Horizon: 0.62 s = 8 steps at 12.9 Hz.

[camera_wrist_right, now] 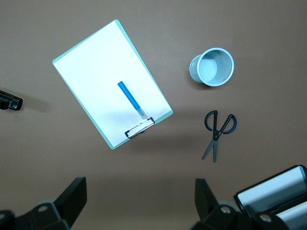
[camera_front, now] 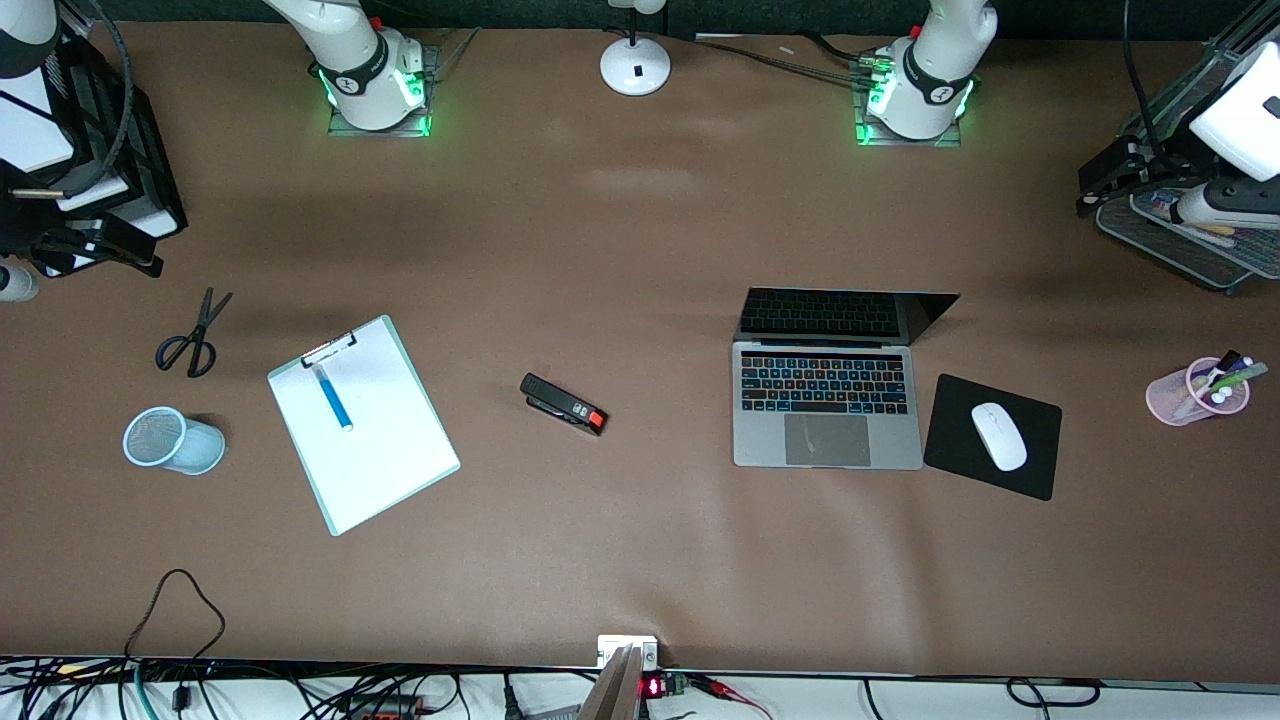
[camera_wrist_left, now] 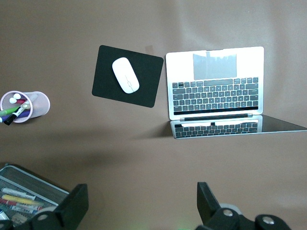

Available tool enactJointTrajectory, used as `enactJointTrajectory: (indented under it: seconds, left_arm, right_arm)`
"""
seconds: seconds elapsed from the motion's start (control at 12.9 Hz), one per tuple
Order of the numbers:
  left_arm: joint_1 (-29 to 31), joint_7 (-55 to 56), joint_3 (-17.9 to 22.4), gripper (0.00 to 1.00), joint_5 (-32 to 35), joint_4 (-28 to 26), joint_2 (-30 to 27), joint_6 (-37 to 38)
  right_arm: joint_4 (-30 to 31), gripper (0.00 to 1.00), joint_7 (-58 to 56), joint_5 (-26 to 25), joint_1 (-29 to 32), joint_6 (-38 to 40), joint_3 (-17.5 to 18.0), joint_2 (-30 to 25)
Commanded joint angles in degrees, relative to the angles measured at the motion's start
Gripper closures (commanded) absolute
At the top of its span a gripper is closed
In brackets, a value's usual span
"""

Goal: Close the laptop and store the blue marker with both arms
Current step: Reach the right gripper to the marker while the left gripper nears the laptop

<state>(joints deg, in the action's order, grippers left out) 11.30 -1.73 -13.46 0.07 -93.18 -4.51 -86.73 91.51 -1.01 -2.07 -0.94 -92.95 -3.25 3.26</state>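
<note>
Arms (camera_front: 360, 70): cut off above their bases by the picture's edge.
Wire tray (camera_wrist_left: 29, 196): partly cut off.
Pens in pink cup (camera_front: 1222, 382): too small to tell apart.

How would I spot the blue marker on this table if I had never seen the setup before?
Look toward the right arm's end of the table for the white clipboard with a pale green edge. The blue marker lies on its paper, just below the metal clip. It is the only bright blue stick there; the other pens are in the pink cup and the wire tray at the left arm's end.
</note>
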Motion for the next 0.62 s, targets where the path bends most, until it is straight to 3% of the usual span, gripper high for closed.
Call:
enactJointTrajectory:
  seconds: [0.0, 0.54]
  left_arm:
    - [0.5, -1.5, -0.3, 0.0, 1.0, -0.3, -0.4, -0.5]
    - [0.5, -1.1, -0.3, 0.0, 1.1, 0.8, 2.1, 0.8]
  right_arm:
    - [1.2, 0.0, -0.9, 0.6, 0.9, 0.8, 0.6, -1.8]
    - [0.4, 0.0, -0.8, 0.9, 1.0, -0.8, 0.7, 1.7]
